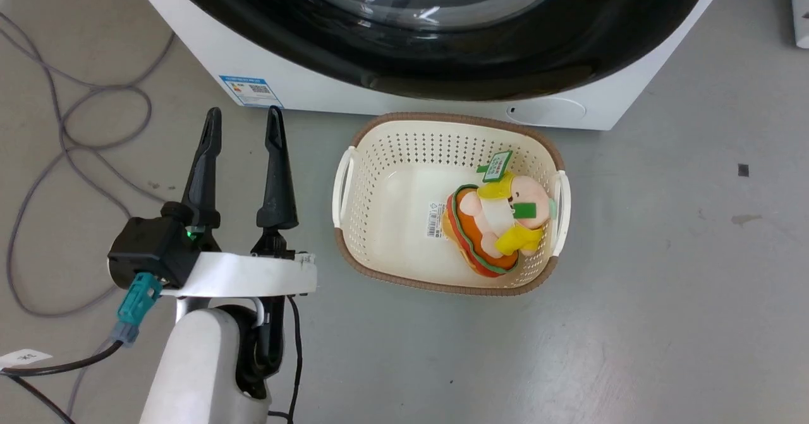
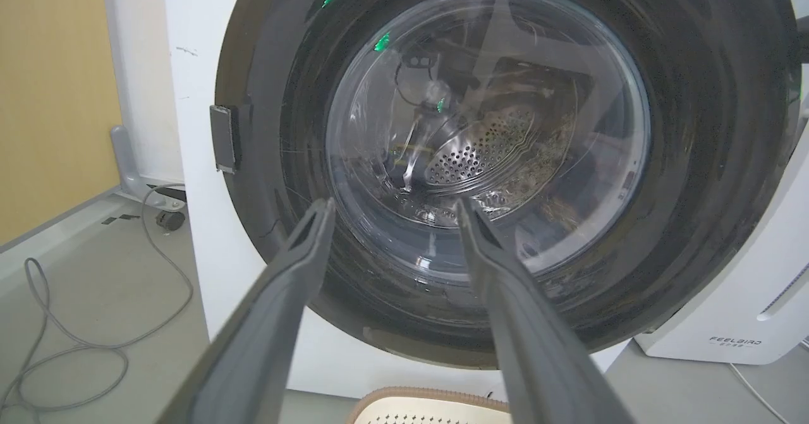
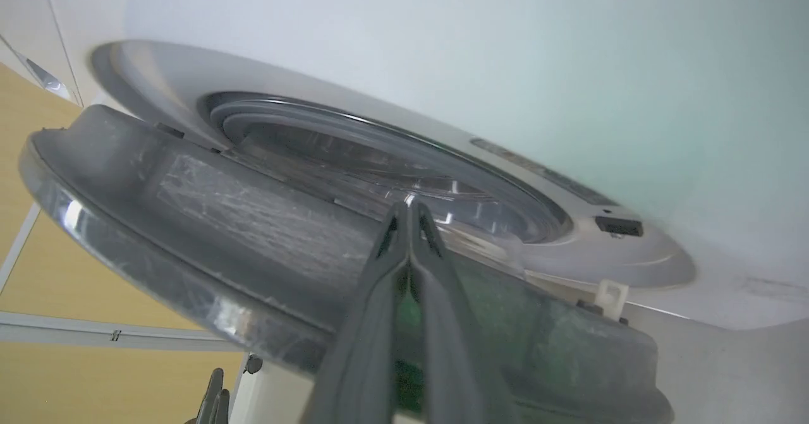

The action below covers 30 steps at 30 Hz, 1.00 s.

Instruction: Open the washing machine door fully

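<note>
Frankly, my worry is the slip: the door point(image 3: 189, 222) stands only part-way out from the machine point(image 3: 442, 32), with the grey ring point(image 3: 284, 111) showing in the gap, and my right claw point(image 3: 409, 212) is working from the inner side, where all I have to push on is glossy rim and smooth glass. As the door turns on its hinge, the contact point will slide, and I judge the tips could skate off the bowl and let the door stall or drift shut. The second risk is my left claw point(image 1: 243, 111), which hangs in front of the door's outer face on what looks like the hinge side, so a full swing could bring the door against it unless I pull that arm clear. The basket point(image 1: 354, 152) with the toy point(image 1: 496, 222) sits on the floor just before the machine, below the door, and a low elbow might knock it. Right claw: fingers pressed together, nothing gripped, tips lying at the glass inside the door, though actual contact I cannot confirm. Left claw: fingers well apart, holding and touching nothing.
</note>
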Tool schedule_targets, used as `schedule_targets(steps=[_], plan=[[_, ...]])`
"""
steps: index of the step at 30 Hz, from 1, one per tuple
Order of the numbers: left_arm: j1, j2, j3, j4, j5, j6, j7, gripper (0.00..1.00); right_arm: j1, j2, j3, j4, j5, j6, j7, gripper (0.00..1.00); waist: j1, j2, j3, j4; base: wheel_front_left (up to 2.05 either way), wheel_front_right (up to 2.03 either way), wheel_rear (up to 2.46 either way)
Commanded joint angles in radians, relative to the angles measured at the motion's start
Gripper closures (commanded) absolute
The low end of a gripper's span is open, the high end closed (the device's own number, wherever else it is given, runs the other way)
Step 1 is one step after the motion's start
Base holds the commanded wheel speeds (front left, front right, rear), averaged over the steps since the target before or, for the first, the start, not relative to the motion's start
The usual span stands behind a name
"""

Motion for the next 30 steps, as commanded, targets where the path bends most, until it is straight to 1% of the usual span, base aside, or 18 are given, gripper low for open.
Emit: schedule_targets(steps=[1, 16, 26, 30], plan=[[-0.004, 0.003, -0.001, 0.001, 0.000, 0.005, -0.005, 0.00, 0.036, -0.004, 0.003, -0.015, 0.009, -0.001, 0.016, 1.00, -0.0001, 0.0000, -0.006, -0.001, 0.00, 0.00, 0.00], [0.024, 0.003, -0.006, 0.033, 0.007, 0.001, -0.006, 0.00, 0.174, -0.008, -0.002, -0.090, 0.030, -0.001, 0.123, 1.00, -0.0001, 0.0000, -0.046, -0.005, 0.00, 0.00, 0.00], [0.072, 0.003, -0.005, 0.068, 0.026, -0.003, -0.006, 0.00, 0.306, -0.005, -0.017, -0.159, 0.064, -0.001, 0.213, 1.00, -0.0001, 0.0000, -0.125, -0.014, 0.00, 0.00, 0.00], [0.098, 0.003, 0.001, 0.086, 0.050, -0.013, -0.006, 0.00, 0.368, -0.001, -0.024, -0.199, 0.079, -0.001, 0.240, 1.00, -0.0001, 0.0000, -0.155, -0.020, 0.00, 0.00, 0.00]])
